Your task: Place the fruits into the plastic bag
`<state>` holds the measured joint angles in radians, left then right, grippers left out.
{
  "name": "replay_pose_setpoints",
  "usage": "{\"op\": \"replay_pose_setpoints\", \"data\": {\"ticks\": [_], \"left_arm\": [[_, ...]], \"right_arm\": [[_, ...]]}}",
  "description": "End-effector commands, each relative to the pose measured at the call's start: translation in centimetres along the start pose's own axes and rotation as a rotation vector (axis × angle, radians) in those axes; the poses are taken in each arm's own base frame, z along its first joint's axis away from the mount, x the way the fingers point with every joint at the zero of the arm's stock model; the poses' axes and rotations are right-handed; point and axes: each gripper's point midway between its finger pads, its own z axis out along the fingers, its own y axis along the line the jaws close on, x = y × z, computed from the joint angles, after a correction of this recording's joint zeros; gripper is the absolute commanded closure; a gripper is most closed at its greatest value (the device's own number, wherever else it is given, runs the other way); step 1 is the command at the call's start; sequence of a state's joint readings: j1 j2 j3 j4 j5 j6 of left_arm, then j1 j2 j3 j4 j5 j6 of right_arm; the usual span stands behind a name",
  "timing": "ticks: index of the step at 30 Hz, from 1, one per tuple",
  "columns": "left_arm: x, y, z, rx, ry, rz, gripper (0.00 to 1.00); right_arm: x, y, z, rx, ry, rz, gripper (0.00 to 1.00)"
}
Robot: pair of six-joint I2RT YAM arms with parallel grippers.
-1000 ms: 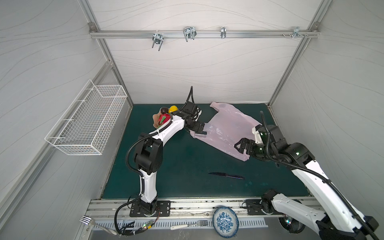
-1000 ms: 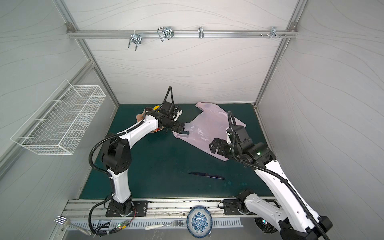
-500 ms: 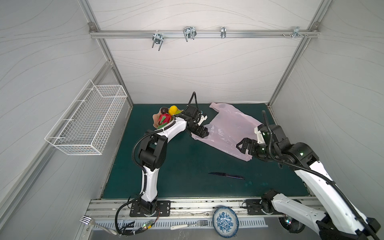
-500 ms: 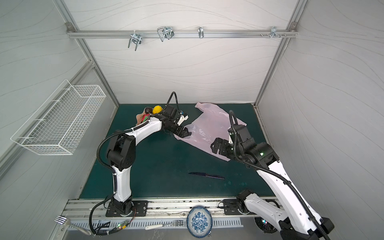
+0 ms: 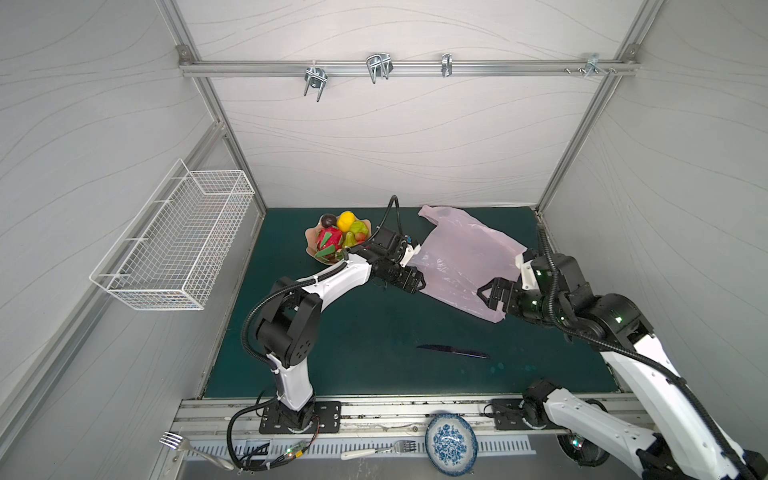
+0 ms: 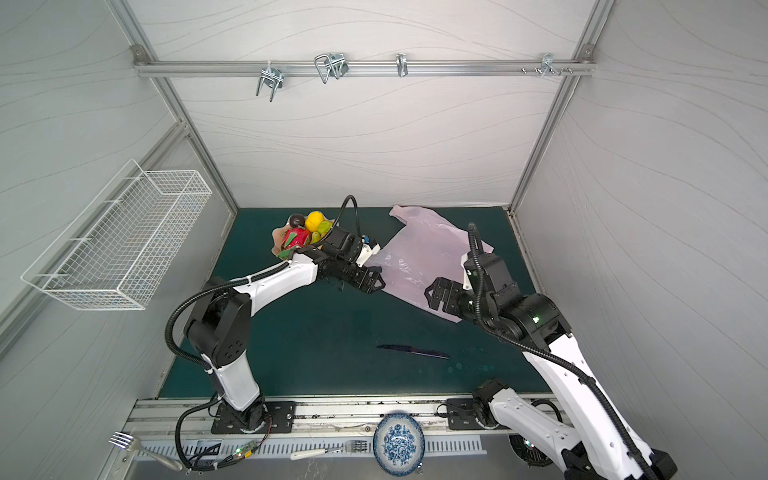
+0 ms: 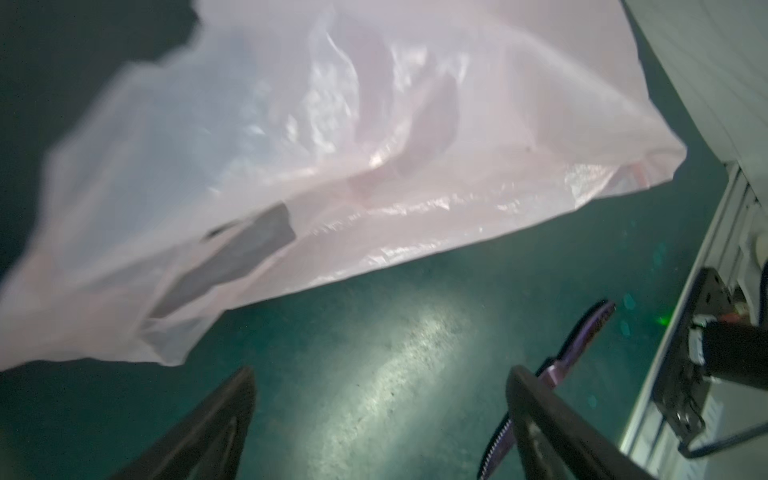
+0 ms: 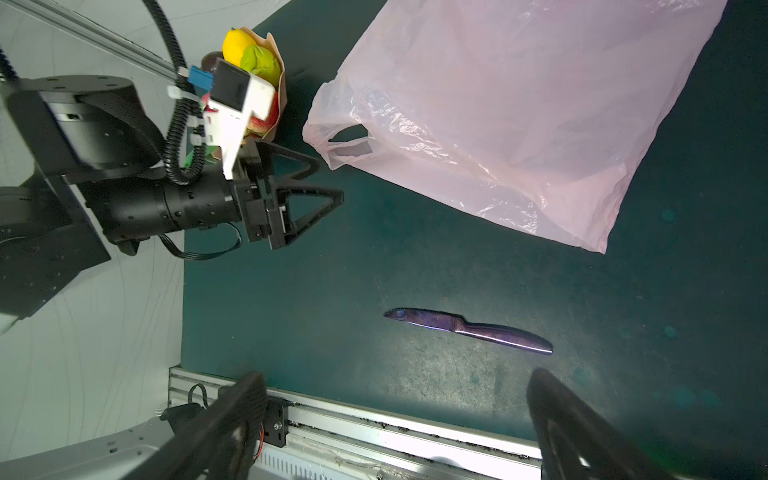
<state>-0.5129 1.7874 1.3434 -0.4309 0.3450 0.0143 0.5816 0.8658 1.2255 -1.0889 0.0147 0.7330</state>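
None of the fruits (image 5: 338, 239) is bagged yet: all sit in the bowl (image 5: 308, 244) by the table's (image 5: 353, 332) far edge, the plastic bag (image 5: 461, 266) flat (left gripper (image 5: 417, 283) and right gripper (image 5: 484, 296) spread, empty).

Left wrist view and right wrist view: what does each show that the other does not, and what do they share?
Only the left wrist view: a black base plate, seemingly the right arm's. Only the right wrist view: the small toy fruits in a peach-coloured scalloped bowl, and the open right gripper. Both: the thin pale pink plastic bag, the dark purple knife, the dark green mat and the open left gripper.
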Motion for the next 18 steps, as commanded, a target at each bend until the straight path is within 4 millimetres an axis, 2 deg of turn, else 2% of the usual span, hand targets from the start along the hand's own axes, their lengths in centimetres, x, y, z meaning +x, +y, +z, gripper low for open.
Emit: {"op": "replay_pose_setpoints", "data": {"ticks": [1, 3, 5, 9, 13, 16, 18], "left_arm": [[-5.8, 4.5, -3.2, -0.188, -0.123, 0.040, 0.01], [-6.4, 5.8, -2.9, -0.209, -0.086, 0.054, 0.01], [-6.7, 6.1, -1.9, -0.161, -0.066, 0.065, 0.01], [-5.9, 4.9, 0.9, -0.003, -0.021, 0.092, 0.01], [-5.6, 4.9, 3.1, 0.054, -0.015, 0.108, 0.01], [-5.8, 4.9, 4.0, 0.076, -0.006, 0.100, 0.01], [-5.7, 3.8, 3.8, 0.141, -0.012, 0.091, 0.01]], "right_arm": [[1.1, -0.9, -0.6, 0.022, 0.025, -0.003, 0.01], [1.4, -1.1, -0.8, 0.024, 0.026, -0.001, 0.01], [1.7, -1.5, -0.8, 0.036, 0.035, 0.001, 0.01], [2.0, -1.7, -0.6, 0.055, 0.062, -0.003, 0.01], [2.1, -1.5, -0.5, 0.065, 0.082, -0.006, 0.01], [2.0, -1.1, -0.6, 0.060, 0.088, -0.015, 0.01], [2.0, -0.8, -0.6, 0.058, 0.088, -0.022, 0.01]]}}
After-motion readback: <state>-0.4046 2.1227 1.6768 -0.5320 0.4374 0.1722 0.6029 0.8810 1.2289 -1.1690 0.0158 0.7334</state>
